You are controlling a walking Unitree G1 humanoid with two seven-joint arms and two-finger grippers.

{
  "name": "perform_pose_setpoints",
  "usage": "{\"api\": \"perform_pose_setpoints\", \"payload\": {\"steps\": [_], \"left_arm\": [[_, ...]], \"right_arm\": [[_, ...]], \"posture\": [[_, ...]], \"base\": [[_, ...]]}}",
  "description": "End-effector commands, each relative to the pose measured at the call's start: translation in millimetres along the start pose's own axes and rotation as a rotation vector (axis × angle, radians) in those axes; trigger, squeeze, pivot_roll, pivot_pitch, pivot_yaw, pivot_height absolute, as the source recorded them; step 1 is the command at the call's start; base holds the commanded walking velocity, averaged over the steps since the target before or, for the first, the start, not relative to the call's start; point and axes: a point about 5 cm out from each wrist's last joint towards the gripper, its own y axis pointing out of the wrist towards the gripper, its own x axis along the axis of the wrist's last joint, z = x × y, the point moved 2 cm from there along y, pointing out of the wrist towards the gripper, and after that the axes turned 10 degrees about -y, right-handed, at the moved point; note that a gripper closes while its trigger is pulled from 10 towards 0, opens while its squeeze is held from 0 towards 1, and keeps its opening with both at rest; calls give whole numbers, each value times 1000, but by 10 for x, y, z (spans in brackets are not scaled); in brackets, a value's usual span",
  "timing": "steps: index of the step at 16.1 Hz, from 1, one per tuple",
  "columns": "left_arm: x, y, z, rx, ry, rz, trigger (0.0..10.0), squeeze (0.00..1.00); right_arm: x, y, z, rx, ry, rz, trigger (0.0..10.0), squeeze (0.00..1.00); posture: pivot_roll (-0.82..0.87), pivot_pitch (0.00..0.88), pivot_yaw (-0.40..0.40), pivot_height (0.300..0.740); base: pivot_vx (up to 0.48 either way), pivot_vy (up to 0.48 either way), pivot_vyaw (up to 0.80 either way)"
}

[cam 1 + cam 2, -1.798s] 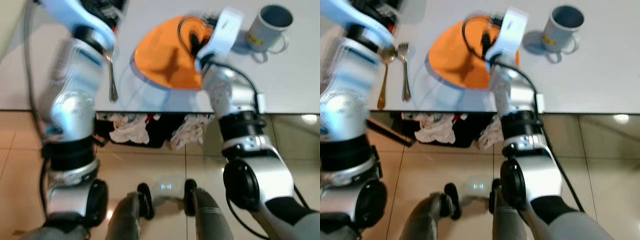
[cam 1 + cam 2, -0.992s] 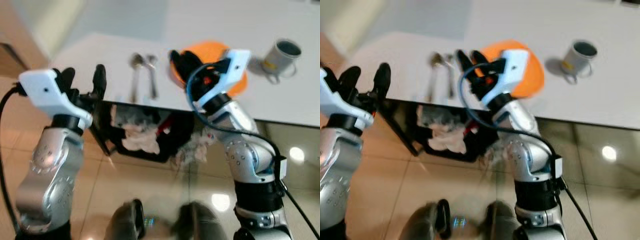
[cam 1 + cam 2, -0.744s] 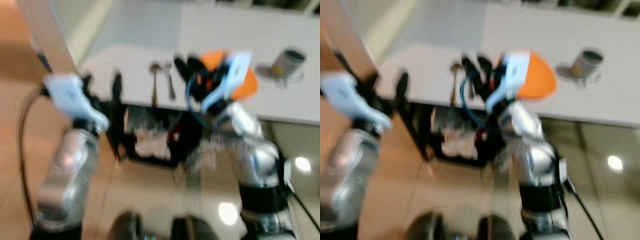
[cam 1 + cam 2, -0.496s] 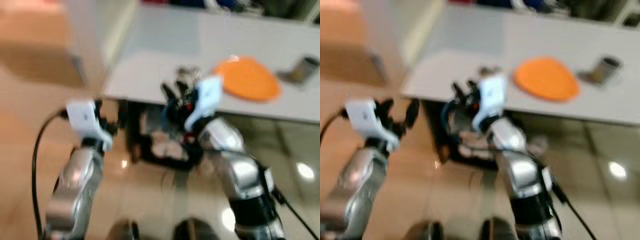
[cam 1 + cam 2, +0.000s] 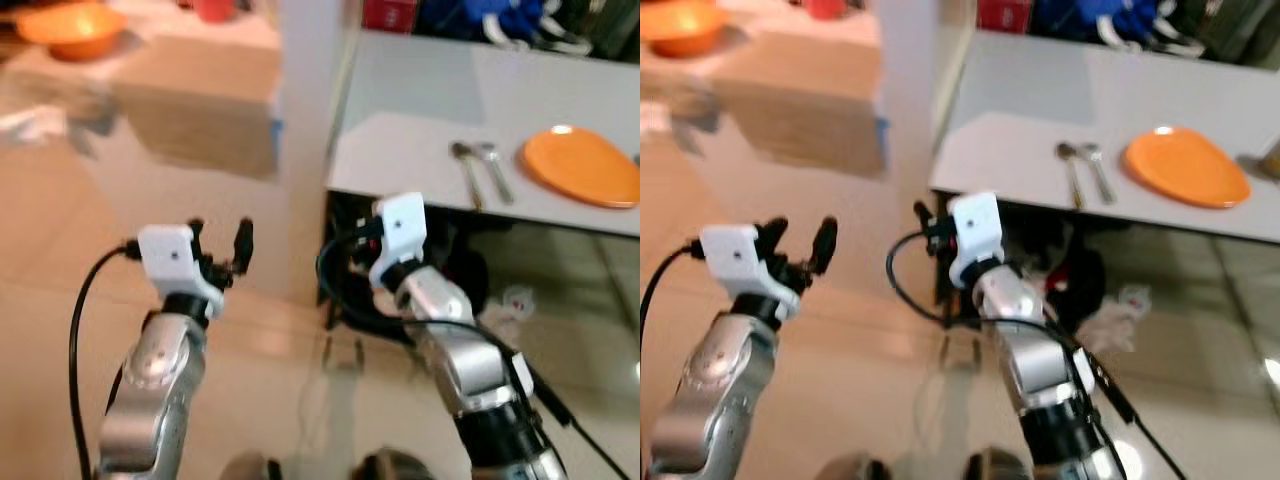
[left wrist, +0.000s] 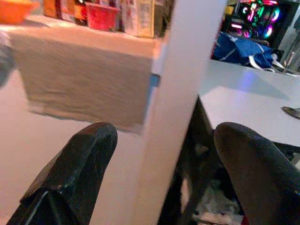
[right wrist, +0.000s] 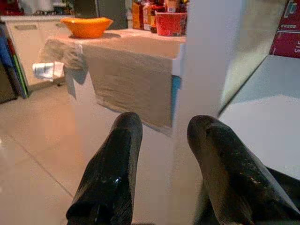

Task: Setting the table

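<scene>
- Left gripper (image 5: pixel 220 243) is raised at the centre left of the left eye view, over the tan floor (image 5: pixel 60 250); its two black fingers (image 6: pixel 70 173) stand wide apart with nothing between them.
- Right gripper (image 7: pixel 164 140) sits near the middle of the frame, in front of the table's near corner; the right wrist view shows its fingers (image 7: pixel 110 173) parted by a moderate gap, empty.
- Both grippers are off the table (image 5: pixel 420 110), which fills the upper right of the frame with a grey-white top.
- An orange plate (image 5: pixel 583 166) lies at the right edge of the frame, on the table near its front edge.
- A spoon (image 5: pixel 466 172) and a fork (image 5: pixel 493 170) lie side by side just left of the plate, apart from it.
- A white pillar (image 5: pixel 310 120) stands at the table's left end, upper centre.
- An orange bowl (image 5: pixel 72 26) rests on a counter (image 7: pixel 136 79) in the upper left corner; a red cup (image 7: pixel 168 23) stands further along the same counter.
- Crumpled cloth or paper (image 5: pixel 1110 320) lies in the shadow under the table.
</scene>
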Motion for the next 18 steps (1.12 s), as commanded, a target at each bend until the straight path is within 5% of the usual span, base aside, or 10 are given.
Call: {"api": "perform_pose_setpoints", "payload": {"steps": [1,5,10,12,14,15,18], "left_arm": [[-22,29,-97,-36,14,0,10000,0],[-11,55,-174,-63,17,-8,10000,0],[67,8,-123,-60,24,-47,10000,0],[103,13,-127,-67,10,-61,10000,0],[118,25,-142,-86,28,-61,10000,0],[135,37,-149,-91,39,-66,10000,0],[174,49,-157,-101,49,-76,10000,0]], "right_arm": [[-76,-16,-103,-30,22,19,10000,0],[-105,18,-56,0,60,12,10000,0],[-70,54,-65,31,150,-13,10000,0],[-26,108,-98,1,86,-14,10000,0],[17,162,-141,-24,192,-22,10000,0],[111,180,-202,-48,208,-69,10000,1000],[219,213,-244,-69,191,-98,10000,1000]], "posture": [[-79,115,3,740],[-69,111,1,740],[-55,102,-5,740],[-50,98,-5,740],[-52,98,-3,740],[-51,98,0,740],[-52,100,4,740]], "base": [[0,480,0],[0,480,0],[127,0,233],[480,0,772],[480,0,0],[480,0,0],[480,0,0]]}}
